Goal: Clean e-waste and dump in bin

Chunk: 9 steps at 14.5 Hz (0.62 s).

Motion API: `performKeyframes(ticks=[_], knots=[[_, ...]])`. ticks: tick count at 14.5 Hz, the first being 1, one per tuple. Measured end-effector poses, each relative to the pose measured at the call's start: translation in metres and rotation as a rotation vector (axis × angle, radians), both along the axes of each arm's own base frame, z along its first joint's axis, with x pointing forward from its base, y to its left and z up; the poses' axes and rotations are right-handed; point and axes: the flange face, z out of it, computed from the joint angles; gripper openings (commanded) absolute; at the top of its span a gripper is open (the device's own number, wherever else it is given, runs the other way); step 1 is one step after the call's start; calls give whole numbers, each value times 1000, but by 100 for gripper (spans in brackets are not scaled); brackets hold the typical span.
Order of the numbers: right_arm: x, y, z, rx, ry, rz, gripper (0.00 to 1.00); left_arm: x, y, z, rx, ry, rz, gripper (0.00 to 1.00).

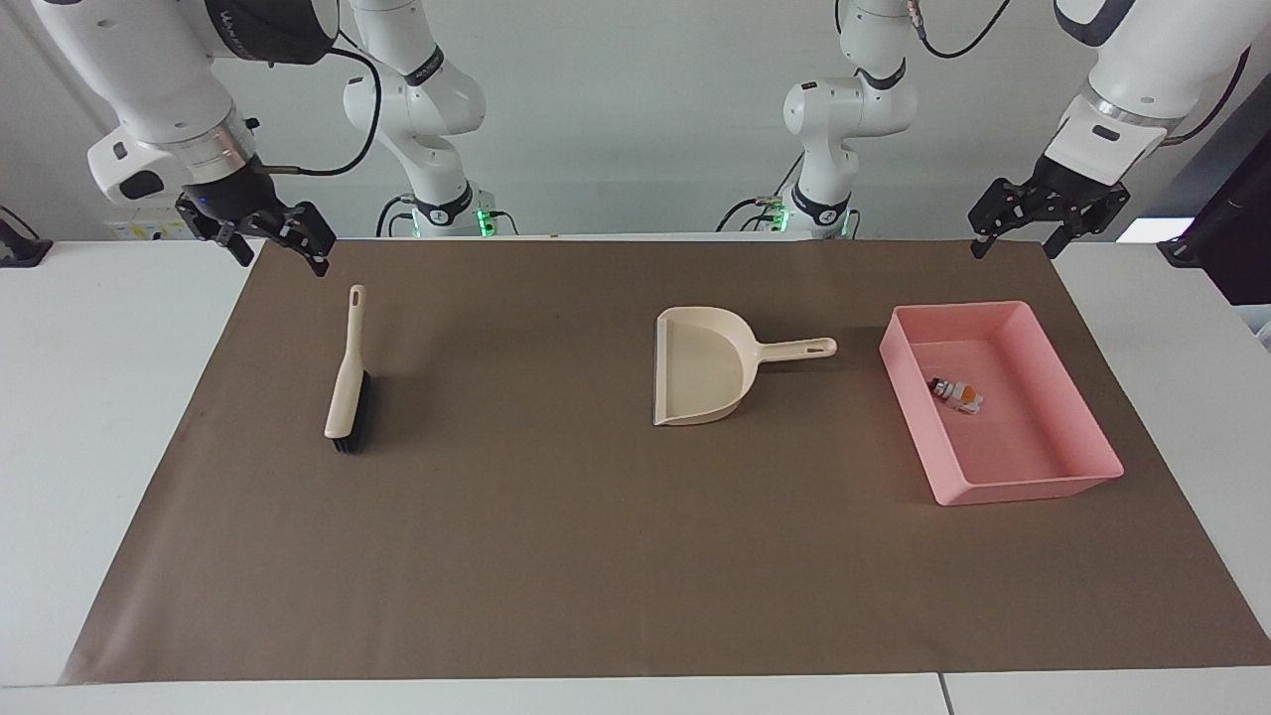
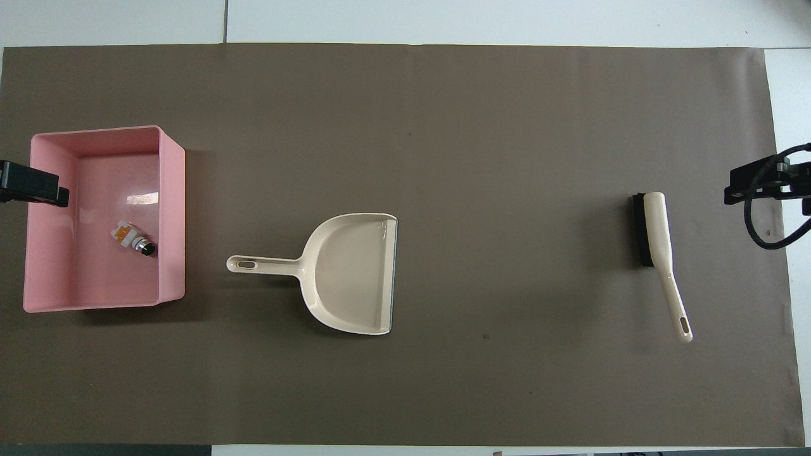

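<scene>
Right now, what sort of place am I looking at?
Probably a robotics lab set up for a cleaning test: two white arms at a table with a brown mat, a dustpan, a brush and a pink bin holding e-waste.

One camera sits high across the surface (image 1: pixel 89 417), facing the two robot bases. The other hangs above the robots' end, looking steeply down. Both share the whole brown mat (image 1: pixel 556 556), turned half around between them.
</scene>
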Motion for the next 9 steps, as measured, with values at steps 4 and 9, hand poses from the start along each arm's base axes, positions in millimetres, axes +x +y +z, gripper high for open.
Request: performKeyframes(ticks=[4,9], knots=[[0,0,0,0,0,0,100,-2,10,-2,-1,25,-14,98],[0,0,0,0,0,0,100,-3,10,-7,5,38,-18,98]])
